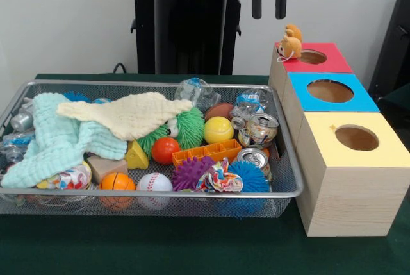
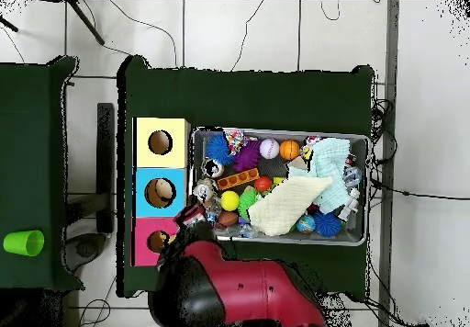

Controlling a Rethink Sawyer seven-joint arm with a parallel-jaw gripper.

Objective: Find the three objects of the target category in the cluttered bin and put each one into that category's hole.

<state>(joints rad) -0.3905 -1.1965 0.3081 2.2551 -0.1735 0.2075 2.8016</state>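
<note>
The wire mesh bin (image 1: 285, 179) sits on the dark green table (image 1: 192, 249), crowded with toys, cans and cloths. A pale yellow cloth (image 1: 125, 113) lies across the middle over a mint green cloth (image 1: 54, 143) that spills toward the left end. Along the front run an orange basketball (image 1: 116, 182), a white baseball (image 1: 154, 183), a purple spiky ball (image 1: 189, 174), a multicoloured knotted toy (image 1: 221, 177) and a blue spiky ball (image 1: 250, 177). Behind them lie a yellow wedge (image 1: 136, 156), an orange ball (image 1: 164, 150), an orange brick (image 1: 206, 152), a green furry ball (image 1: 186, 127), a yellow ball (image 1: 218, 130) and two crushed cans (image 1: 259, 131).

Just beside the bin's right end stands a row of three wooden boxes with round holes in their tops: yellow box (image 1: 355, 139) nearest, blue box (image 1: 330, 91) in the middle, red box (image 1: 315, 57) farthest. A small orange plush animal (image 1: 291, 42) sits on the red box's left rim, beside its hole.

The gripper (image 1: 268, 13) hangs high above the red box, its two dark fingers pointing down with a wide gap between them and nothing held.

The overhead view shows what the front view does not: a brownish object inside the blue box's hole (image 2: 162, 192), the red arm (image 2: 248, 291) bulking over the red box (image 2: 147, 242), and a green cup (image 2: 24, 242) on a separate table. From above the gripper itself is hidden under the arm.
</note>
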